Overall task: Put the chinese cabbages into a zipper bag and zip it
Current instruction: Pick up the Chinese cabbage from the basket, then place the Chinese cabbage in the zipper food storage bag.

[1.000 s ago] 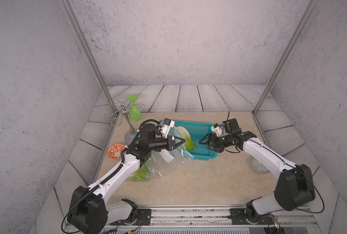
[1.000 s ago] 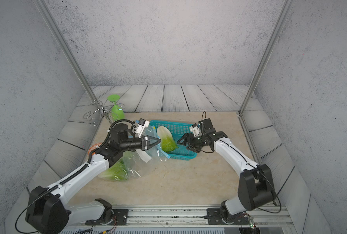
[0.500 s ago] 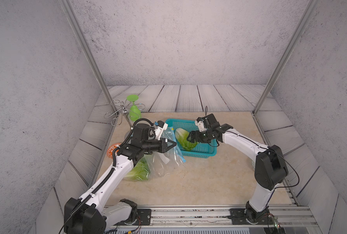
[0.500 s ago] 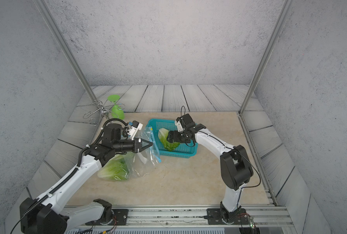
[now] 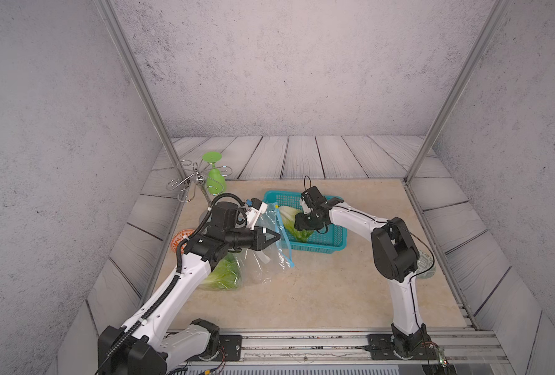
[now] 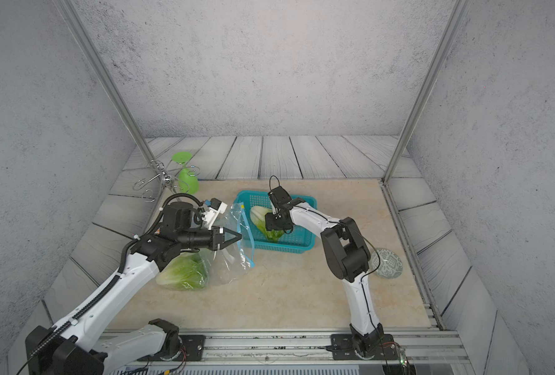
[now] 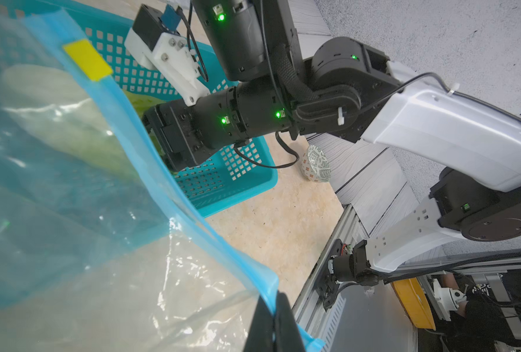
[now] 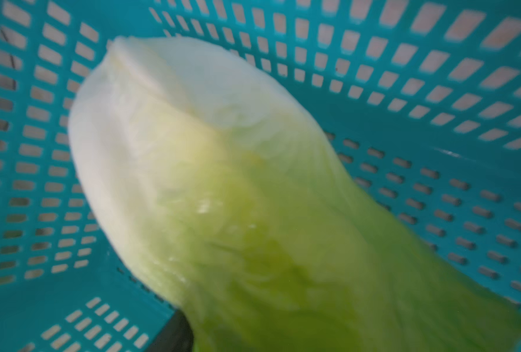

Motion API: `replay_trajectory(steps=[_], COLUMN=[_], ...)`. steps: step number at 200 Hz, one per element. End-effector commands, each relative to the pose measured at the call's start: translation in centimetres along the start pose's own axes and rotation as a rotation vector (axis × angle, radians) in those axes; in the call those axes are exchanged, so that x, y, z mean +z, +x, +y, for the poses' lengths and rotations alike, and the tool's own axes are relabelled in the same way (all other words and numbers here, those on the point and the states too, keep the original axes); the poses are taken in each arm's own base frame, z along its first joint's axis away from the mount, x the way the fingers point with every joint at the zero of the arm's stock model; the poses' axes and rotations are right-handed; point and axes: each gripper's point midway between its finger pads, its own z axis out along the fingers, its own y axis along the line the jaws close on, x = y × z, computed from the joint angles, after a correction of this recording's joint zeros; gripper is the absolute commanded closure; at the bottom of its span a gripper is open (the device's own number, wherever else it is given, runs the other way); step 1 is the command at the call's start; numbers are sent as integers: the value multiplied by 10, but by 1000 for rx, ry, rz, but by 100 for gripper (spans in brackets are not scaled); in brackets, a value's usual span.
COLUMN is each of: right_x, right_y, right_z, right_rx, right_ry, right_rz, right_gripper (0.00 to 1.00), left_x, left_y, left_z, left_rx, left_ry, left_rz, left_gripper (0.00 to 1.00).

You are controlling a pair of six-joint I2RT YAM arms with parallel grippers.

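Left wrist view, left claw [image 7: 272, 323]: jaws were pressed shut, pinching the blue zip edge of the zipper bag [image 7: 100, 243]
Bag: clear plastic, its mouth was held up just beside the teal basket [image 5: 334, 246], and its body sagged onto the worktop [image 5: 334, 292] toward the left edge
Bag tab: a plain yellow tab [image 7: 88, 59] sat on the zip strip
Right claw [image 6: 273, 225]: was down inside the basket, on the cabbage in the basket [image 8: 222, 198]; one dark finger [image 8: 173, 335] showed at the leafy end, blurred, and how far the jaws stood apart could not be told
Cabbage in the bag [image 6: 185, 272]: lay near the worktop's left edge
Orange disc [image 5: 180, 238]: at the left edge, markings too small to read
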Motion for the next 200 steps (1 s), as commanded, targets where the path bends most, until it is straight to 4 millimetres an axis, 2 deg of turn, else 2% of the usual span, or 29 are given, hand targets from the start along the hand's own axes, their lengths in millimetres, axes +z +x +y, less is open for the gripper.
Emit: replay_trajectory(steps=[1,13,22,39,59,71,98,131,151,164,178,200], right_x=[-4,-19,-34,-67,-111,-136,-185,-250,-286,-303,-312,-305], right_y=[-6,-16,-24,-33,-30,-21,19,59,77,83,86,95], right_z=[1,13,20,27,29,29,21,14,28,46,67,97], right_rx=[-3,-25,-49,-116,-200,-242,-259,-265,-274,-276,-281,-322], right_ry=[-23,-80,-103,-103,-70,-62,-38,-39,-130,-222,-301,-366], right_rz=[-58,-102,-129,-148,-139,-117,-2,15,21,15,16,67], right_gripper=[67,80,85,88,88,89,89,90,90,91,92,92], left_x=[-4,-4,-5,-7,-10,-12,-13,-8,-3,1,7,12], left_y=[0,1,3,5,4,1,-7,-12,-14,-14,-11,-4], left_z=[0,1,3,5,3,1,-1,2,1,0,-2,-3], left_rx=[11,25,43,73,102,113,118,107,105,103,100,89], left_ry=[2,-6,-22,-48,-62,-65,-70,-85,-82,-77,-71,-78], left_rz=[-10,-6,0,16,25,22,12,15,22,26,31,30], left_gripper=[100,100,100,100,100,100,100,100,100,100,100,100])
